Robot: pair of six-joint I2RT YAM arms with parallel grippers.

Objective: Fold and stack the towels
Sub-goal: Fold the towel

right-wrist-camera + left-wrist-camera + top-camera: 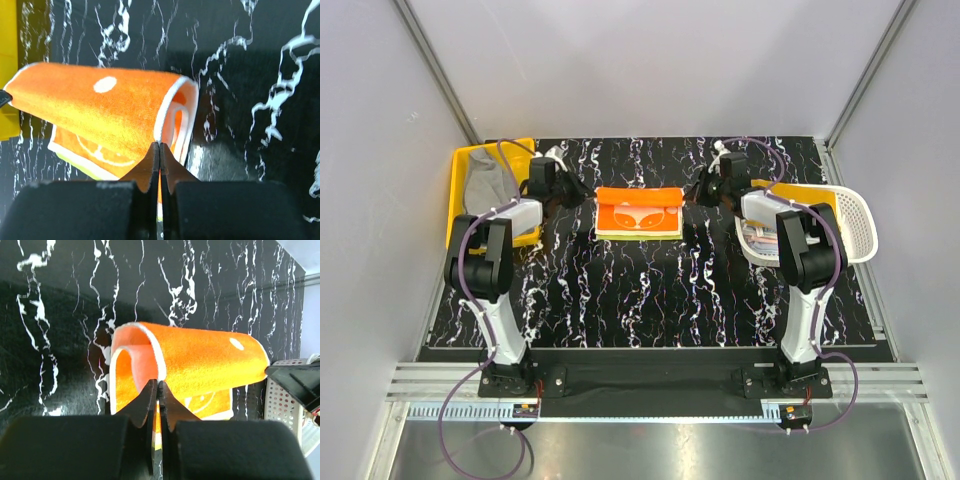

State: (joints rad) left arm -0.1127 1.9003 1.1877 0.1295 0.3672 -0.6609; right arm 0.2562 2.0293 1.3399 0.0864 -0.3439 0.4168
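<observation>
The left claw (158, 390) and right claw (159, 150) are each clamped on an edge of the orange towel (640, 212) arching between them, and so thin a pinch could slip, skewing the fold.

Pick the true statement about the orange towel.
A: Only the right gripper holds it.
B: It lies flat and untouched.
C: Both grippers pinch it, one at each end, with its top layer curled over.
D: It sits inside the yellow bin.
C: both wrist views show the orange towel arched over in a fold, with the left gripper and the right gripper each closed on an edge of it.
</observation>
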